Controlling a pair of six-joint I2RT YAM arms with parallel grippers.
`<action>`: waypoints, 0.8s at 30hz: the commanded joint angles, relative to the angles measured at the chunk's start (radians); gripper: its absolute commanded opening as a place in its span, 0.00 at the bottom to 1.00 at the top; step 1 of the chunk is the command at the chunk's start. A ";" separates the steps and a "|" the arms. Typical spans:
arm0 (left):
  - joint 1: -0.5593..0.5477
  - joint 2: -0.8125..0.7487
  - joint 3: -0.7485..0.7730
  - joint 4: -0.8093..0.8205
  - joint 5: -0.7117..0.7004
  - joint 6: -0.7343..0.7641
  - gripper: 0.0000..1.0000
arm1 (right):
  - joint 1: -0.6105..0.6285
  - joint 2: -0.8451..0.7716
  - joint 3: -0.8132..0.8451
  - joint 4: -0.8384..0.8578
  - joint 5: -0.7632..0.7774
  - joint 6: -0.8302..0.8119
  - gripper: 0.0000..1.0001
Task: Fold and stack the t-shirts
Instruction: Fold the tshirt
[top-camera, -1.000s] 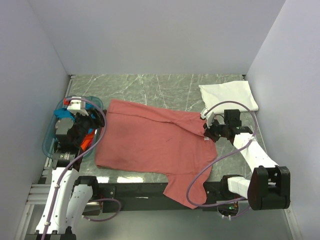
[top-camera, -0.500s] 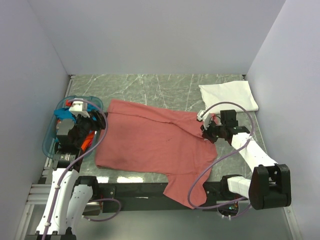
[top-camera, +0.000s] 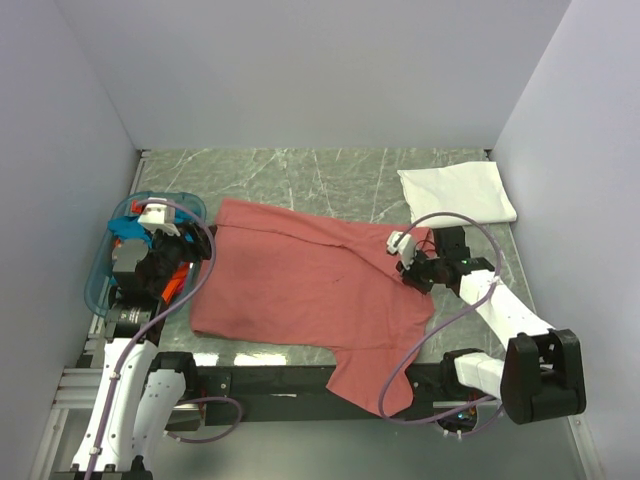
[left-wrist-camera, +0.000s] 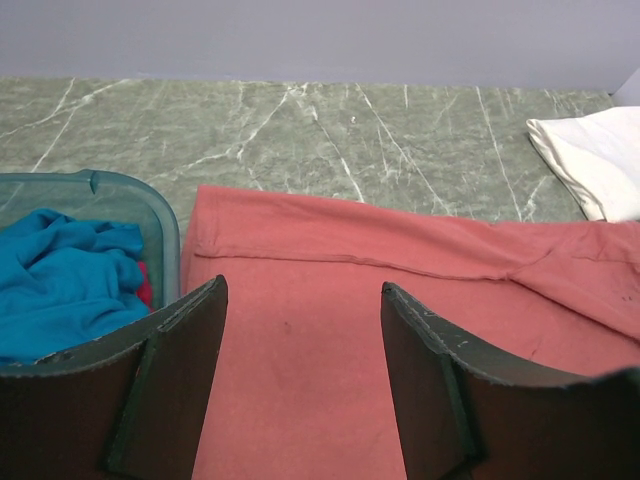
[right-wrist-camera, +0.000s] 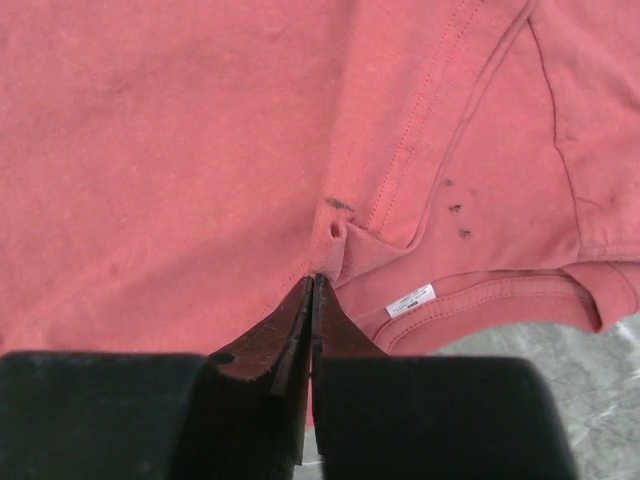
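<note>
The dusty-red t-shirt (top-camera: 300, 285) lies spread across the middle of the table, one sleeve hanging over the near edge. My right gripper (top-camera: 409, 267) is at its right side, shut on a pinch of red cloth (right-wrist-camera: 340, 245) beside the collar and the white neck label (right-wrist-camera: 411, 300). My left gripper (left-wrist-camera: 303, 290) hovers open over the shirt's left edge (left-wrist-camera: 350, 260), with nothing between its fingers. A folded white t-shirt (top-camera: 458, 190) lies at the back right. A teal-blue t-shirt (left-wrist-camera: 60, 280) and an orange one (top-camera: 178, 280) sit in the basket.
The translucent blue basket (top-camera: 95, 280) stands at the left edge, under my left arm. Grey walls close in the left, back and right sides. Bare green marble table (top-camera: 320, 175) shows behind the red shirt.
My right gripper has moved a little toward the near edge. The left arm has stayed still.
</note>
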 joint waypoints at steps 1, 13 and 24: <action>-0.006 -0.014 0.001 0.027 0.019 0.014 0.68 | 0.029 -0.035 -0.017 -0.050 0.013 -0.057 0.15; -0.009 -0.030 0.001 0.033 0.016 0.015 0.68 | -0.008 -0.110 0.113 -0.160 -0.019 -0.003 0.39; -0.012 -0.060 -0.003 0.021 0.002 0.011 0.69 | 0.002 0.623 0.659 -0.224 -0.117 0.408 0.38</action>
